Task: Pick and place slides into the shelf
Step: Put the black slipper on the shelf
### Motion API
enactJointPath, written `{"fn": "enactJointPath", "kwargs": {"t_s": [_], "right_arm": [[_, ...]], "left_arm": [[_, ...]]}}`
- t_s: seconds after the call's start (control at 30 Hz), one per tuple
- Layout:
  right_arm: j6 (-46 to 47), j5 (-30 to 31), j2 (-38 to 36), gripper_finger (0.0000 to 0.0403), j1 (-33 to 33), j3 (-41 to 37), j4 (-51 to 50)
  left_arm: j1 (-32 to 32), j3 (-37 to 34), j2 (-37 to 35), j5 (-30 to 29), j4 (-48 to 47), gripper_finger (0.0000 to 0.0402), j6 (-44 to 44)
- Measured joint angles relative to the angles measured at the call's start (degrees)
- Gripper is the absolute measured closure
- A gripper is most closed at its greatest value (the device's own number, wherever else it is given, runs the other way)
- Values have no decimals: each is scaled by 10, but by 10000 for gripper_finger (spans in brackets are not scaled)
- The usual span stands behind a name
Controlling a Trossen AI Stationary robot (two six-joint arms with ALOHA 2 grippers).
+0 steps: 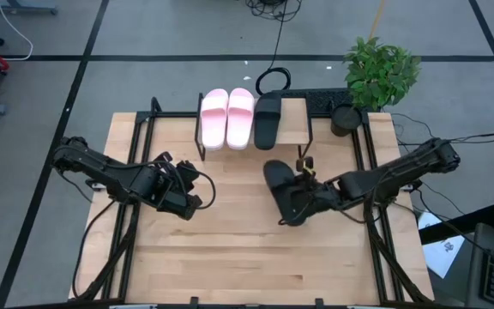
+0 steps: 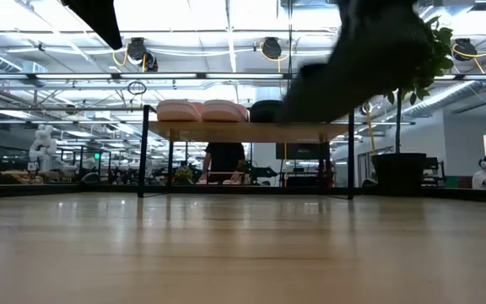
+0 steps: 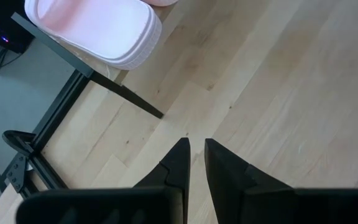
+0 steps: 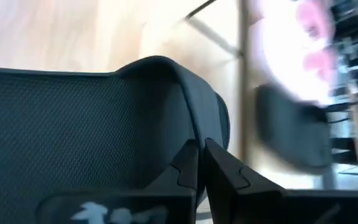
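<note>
The shelf (image 1: 294,120) stands at the table's far edge and carries both pink slides (image 1: 227,118) and one black slide (image 1: 268,120) side by side; the low view shows them on its top (image 2: 247,132). The second black slide (image 1: 283,193) is in my right gripper (image 1: 309,190), in the air right of the table's middle and in front of the shelf, high in the low view (image 2: 361,59). My left gripper (image 1: 197,199) hovers slightly open over the table's left half, holding nothing, with a pink slide (image 3: 98,28) ahead of it. My right gripper (image 4: 199,152) pinches a thin raised edge of the black slide (image 4: 188,118) between its two fingers, beside a mesh-textured face; strap or sole wall, I cannot tell. It comes from the table's right side. The slide is lifted clear of the table and tilted.
A potted plant (image 1: 380,73) stands by the shelf's right end. A free stretch of shelf top lies right of the black slide. Black frame rails (image 1: 140,137) run along the table's left and right sides. The wooden tabletop (image 1: 230,249) stretches toward the near edge.
</note>
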Motion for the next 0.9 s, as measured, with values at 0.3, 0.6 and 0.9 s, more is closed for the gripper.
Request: {"fn": "enactJointPath", "kwargs": {"t_s": [0.3, 0.6, 0.9], "right_arm": [[-103, 147, 0, 402, -55, 146, -64], [-155, 102, 6, 402, -228, 149, -39], [-218, 6, 6, 402, -352, 149, 11]], "left_arm": [[0, 0, 0, 0, 0, 355, 2], [0, 0, 0, 0, 0, 355, 25], [0, 0, 0, -24, 0, 355, 50]]}}
